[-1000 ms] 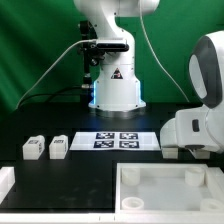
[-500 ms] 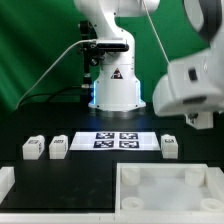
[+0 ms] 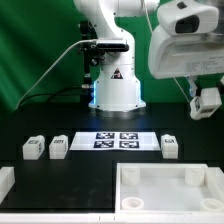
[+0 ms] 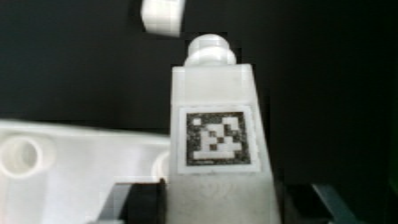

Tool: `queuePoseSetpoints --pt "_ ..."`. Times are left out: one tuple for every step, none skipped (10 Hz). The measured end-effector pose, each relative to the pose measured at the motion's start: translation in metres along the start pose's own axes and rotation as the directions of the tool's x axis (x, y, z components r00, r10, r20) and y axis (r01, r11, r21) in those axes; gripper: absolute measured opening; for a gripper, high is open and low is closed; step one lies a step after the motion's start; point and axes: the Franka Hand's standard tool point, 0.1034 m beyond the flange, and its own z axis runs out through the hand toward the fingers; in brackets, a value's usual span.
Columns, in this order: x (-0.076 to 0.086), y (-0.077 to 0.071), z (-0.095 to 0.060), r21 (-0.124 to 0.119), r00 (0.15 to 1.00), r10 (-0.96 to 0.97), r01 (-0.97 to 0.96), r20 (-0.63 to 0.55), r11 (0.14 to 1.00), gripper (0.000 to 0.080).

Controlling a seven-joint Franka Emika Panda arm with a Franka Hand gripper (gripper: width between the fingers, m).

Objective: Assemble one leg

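Hand (image 3: 206, 92): high above the worktop (image 3: 100, 170) at the exterior view's right, and we see it pinching one leg.
Held leg (image 3: 208, 102): a small white block hanging under the hand, well clear of the worktop. In the wrist view we find it (image 4: 215, 120) gripped between the two dark fingers (image 4: 135, 203), with a square tag (image 4: 217, 137) facing the camera and a rounded peg (image 4: 210, 48) at its far end.
Leftmost leg (image 3: 32, 148): lying on the worktop at the exterior view's left.
Second leg (image 3: 58, 147): just beside the leftmost leg.
Right-hand leg (image 3: 169, 146): on the worktop, below the hand and well apart from it.
Marker board (image 3: 120, 140): we see it lying flat between the second leg and the right-hand leg.
White panel (image 3: 160, 185): on the worktop at the near edge.
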Motion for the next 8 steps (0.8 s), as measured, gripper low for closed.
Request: queuePoseSetpoints --pt "0.003 0.001 -0.002 0.001 0.994 -0.001 0.001 -0.112 1.000 0.0292" --pt "0.005 0.003 -0.002 0.001 0.985 -0.002 0.002 -0.172 1.000 0.0292" --pt "0.033 0.014 -0.015 -0.005 0.950 -0.063 0.064 -0.306 0.998 0.0292" --pt "0.058 0.030 -0.027 -0.018 0.902 -0.094 0.096 -0.421 0.995 0.0292" --pt "0.070 0.035 -0.033 -0.046 0.831 -0.115 0.107 -0.544 0.993 0.0292" --pt "0.066 0.034 -0.028 -0.057 0.793 -0.119 0.106 -0.598 0.993 0.0292" --pt "0.068 0.039 -0.033 -0.081 0.706 -0.127 0.098 -0.697 0.992 0.0292" --pt "0.067 0.043 -0.030 -0.092 0.642 -0.125 0.085 -0.757 0.992 0.0292"
